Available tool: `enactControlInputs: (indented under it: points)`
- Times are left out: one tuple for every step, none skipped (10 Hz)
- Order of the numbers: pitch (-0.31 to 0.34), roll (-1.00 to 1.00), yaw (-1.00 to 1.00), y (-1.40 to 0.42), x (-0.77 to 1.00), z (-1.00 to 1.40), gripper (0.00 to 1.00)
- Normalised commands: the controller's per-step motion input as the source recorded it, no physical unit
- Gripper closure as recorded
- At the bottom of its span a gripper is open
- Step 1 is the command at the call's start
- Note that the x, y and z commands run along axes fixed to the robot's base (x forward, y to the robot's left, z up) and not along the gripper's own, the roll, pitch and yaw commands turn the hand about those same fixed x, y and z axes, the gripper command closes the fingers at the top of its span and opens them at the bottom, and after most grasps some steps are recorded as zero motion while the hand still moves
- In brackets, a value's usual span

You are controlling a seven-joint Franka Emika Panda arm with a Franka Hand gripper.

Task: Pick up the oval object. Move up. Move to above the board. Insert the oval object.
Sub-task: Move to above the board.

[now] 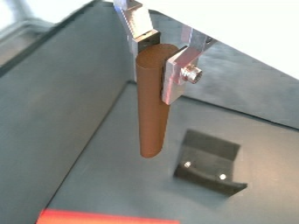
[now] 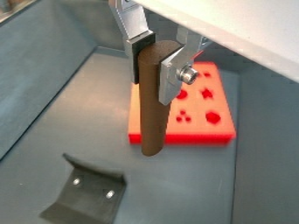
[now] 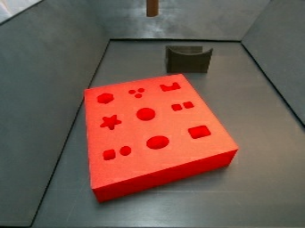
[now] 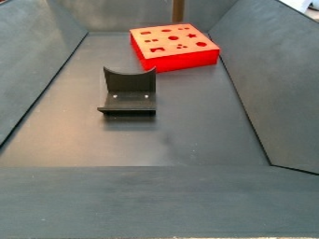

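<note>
My gripper is shut on the oval object, a slim brown peg that hangs straight down from the silver fingers. Both wrist views show the gripper clamping the peg near its upper end. The peg is lifted well clear of the floor. In a side view only its lower tip shows at the upper edge, and the gripper is out of that view. The red board lies flat on the floor with its oval hole among the other cut-outs. The board sits off to one side of the peg.
The dark L-shaped fixture stands on the floor a little way from the board. It also shows below the peg in both wrist views, fixture and fixture. Sloping grey walls enclose the floor.
</note>
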Motion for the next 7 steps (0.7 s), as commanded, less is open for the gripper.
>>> enactControlInputs:
  points:
    - [0.210,0.04,1.00,-1.00,0.01,0.15,1.00]
    - [0.221,0.04,1.00,-1.00,0.02,0.15,1.00]
    - [0.246,0.04,0.91,-1.00,0.03,0.15,1.00]
    - [0.214,0.04,0.65,-1.00,0.05,0.15,1.00]
    - [0.170,0.04,0.33,-1.00,0.08,0.16,1.00]
    - [0.154,0.04,0.23,-1.00,0.09,0.15,1.00]
    - [0.131,0.04,0.11,-0.83,0.11,0.14,1.00]
